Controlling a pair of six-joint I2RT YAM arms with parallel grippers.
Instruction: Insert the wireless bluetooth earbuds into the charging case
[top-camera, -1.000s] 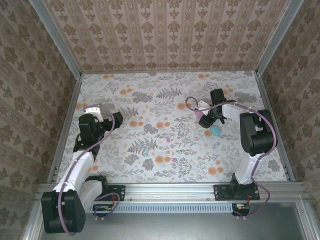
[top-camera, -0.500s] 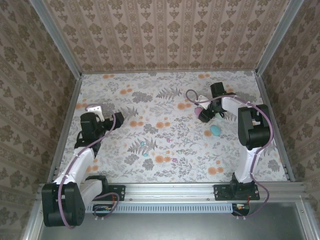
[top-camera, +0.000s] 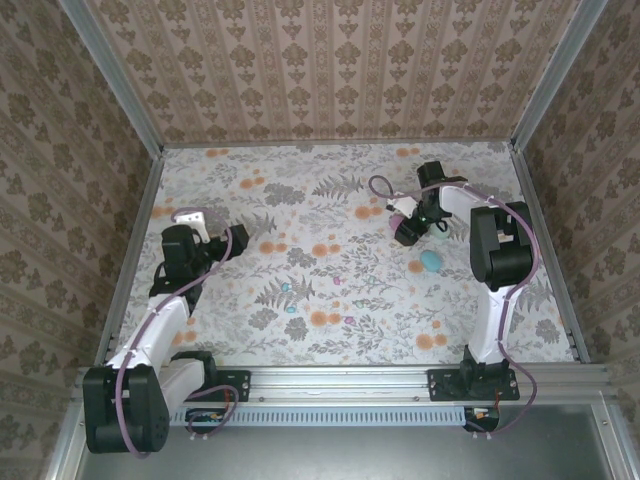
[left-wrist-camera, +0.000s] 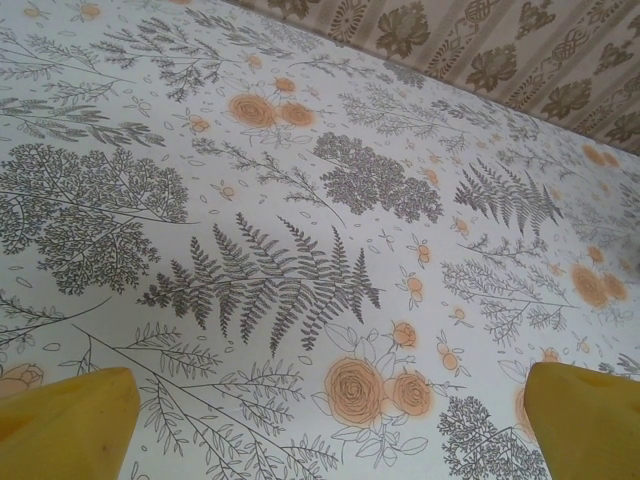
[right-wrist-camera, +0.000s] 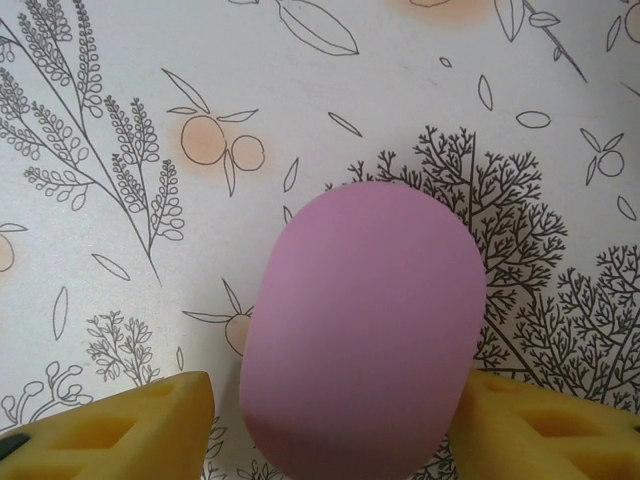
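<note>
At 9 o'clock on the mat (top-camera: 300, 200), the left gripper (left-wrist-camera: 325, 420) hangs with jaws wide apart over bare print. The tiny pastel earbuds (top-camera: 291, 309) lie just 7 o'clock of centre, well apart from all three cases; likely light, slick and rounded, so pinch across the widest part. At 2 o'clock the right gripper (right-wrist-camera: 330, 420) straddles the pink case (right-wrist-camera: 362, 330), jaws apart, not clamped: the wrist view shows mat between one finger (right-wrist-camera: 130, 425) and the shell, which the top view can't resolve, though it places the teal case (top-camera: 429, 261) at 3 o'clock.
</note>
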